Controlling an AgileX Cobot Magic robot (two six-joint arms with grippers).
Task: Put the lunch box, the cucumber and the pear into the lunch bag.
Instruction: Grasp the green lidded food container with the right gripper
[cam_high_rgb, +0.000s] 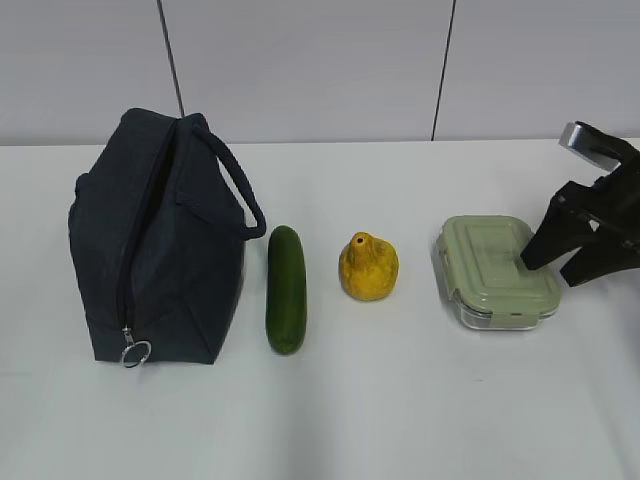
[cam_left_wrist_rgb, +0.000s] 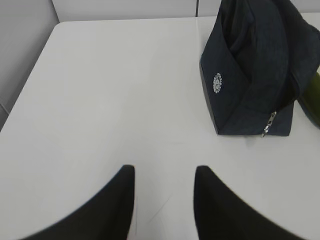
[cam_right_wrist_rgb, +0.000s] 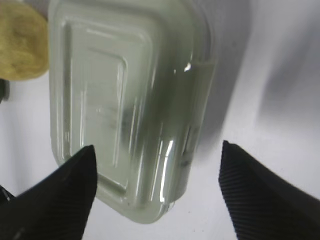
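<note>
White table — right gripper spread over lunch box.

Bright even light, soft shadows; right wrist view blurred, glare on lunch box.

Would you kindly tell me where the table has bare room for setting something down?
Free: the wide front strip before the lunch bag, cucumber, pear and lunch box; also left of the bag. Crowded: that row, with the right pincer at the box.
</note>
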